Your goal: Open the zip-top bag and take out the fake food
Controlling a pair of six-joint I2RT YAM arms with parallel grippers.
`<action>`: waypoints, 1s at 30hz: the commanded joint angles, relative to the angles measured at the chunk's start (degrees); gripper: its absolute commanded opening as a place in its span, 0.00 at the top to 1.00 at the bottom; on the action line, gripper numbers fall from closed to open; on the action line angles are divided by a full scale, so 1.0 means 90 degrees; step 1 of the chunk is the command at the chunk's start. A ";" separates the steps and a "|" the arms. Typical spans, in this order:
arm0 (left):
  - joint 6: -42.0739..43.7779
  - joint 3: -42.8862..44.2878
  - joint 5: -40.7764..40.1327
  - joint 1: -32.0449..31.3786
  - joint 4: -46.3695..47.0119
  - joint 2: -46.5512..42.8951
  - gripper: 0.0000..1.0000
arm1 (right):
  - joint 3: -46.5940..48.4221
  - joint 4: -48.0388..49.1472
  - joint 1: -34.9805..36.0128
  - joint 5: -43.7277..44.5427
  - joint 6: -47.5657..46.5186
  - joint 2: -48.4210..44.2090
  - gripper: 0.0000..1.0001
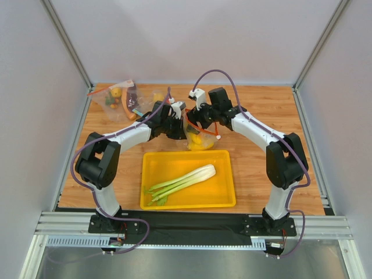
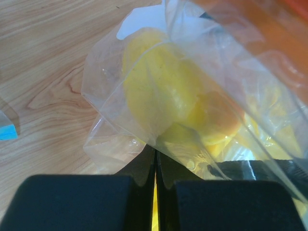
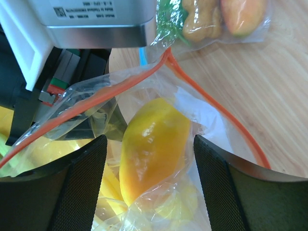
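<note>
**Counted.** Fake food, three pieces: one celery stalk point(image 1: 186, 179), one orange fruit point(image 3: 154, 130), one yellow fruit point(image 2: 159, 86). One zip-top bag point(image 1: 200, 138). One yellow tray point(image 1: 145, 174). A heap of other bags point(image 1: 119, 100); their number cannot be told.

**Place and axis.**
- The zip-top bag is at centre frame, just above the tray's upper rim, and holds both fruits.
- Its red-orange zip strip point(image 3: 96, 98) gapes toward the right wrist camera.
- The orange fruit's long axis runs near upright in that view.
- The stalk lies in the tray on a diagonal, white base upper right and green tips lower left.

**Claws.**
- Left gripper point(image 2: 155, 180): pinched tight on the bag's film.
- Right gripper point(image 3: 150, 159): jaws wide, either side of the bagged orange fruit, nothing clamped.

**Room.** There is bare table point(image 1: 273, 102) to the upper right and right of the tray. The heap of bags sits in the upper left corner.
</note>
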 commanded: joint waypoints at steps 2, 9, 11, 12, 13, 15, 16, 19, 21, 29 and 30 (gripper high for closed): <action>0.0149 0.0198 0.0118 -0.0030 0.0099 -0.0082 1.00 | 0.0157 -0.0115 0.0038 -0.0142 -0.0114 0.0156 0.22; 0.0168 0.0197 0.0119 -0.0040 0.0119 -0.0140 1.00 | 0.0235 -0.0398 0.0038 -0.0473 -0.0251 0.0449 0.21; 0.0188 0.0197 0.0128 -0.0040 0.0109 -0.0131 1.00 | 0.0294 -0.0457 0.0038 -0.0630 -0.0271 0.0537 0.26; 0.0188 0.0197 0.0128 -0.0040 0.0119 -0.0141 1.00 | 0.0313 -0.0457 0.0038 -0.0659 -0.0261 0.0547 0.38; 0.0188 0.0207 0.0138 -0.0040 0.0109 -0.0141 1.00 | 0.0323 -0.0447 0.0038 -0.0640 -0.0261 0.0537 0.44; 0.0188 0.0207 0.0148 -0.0040 0.0099 -0.0121 1.00 | 0.0255 -0.0331 0.0038 -0.0494 -0.0203 0.0479 0.52; 0.0188 0.0217 0.0138 -0.0030 0.0089 -0.0121 1.00 | 0.0216 -0.0253 0.0038 -0.0426 -0.0164 0.0353 0.53; 0.0178 0.0237 0.0119 -0.0049 0.0060 -0.0092 1.00 | 0.0011 0.0040 0.0038 -0.0153 -0.0008 0.0050 0.56; 0.0178 0.0256 0.0089 -0.0040 0.0031 -0.0092 1.00 | -0.0212 0.0362 0.0038 0.0110 0.0168 -0.0155 0.58; 0.0139 0.0276 0.0040 -0.0030 -0.0018 -0.0053 1.00 | -0.1121 0.1357 0.0028 0.1088 0.0715 -0.1308 0.60; 0.0139 0.0266 0.0040 -0.0040 -0.0037 -0.0053 1.00 | -0.1199 0.1408 0.0028 0.1185 0.0745 -0.1425 0.60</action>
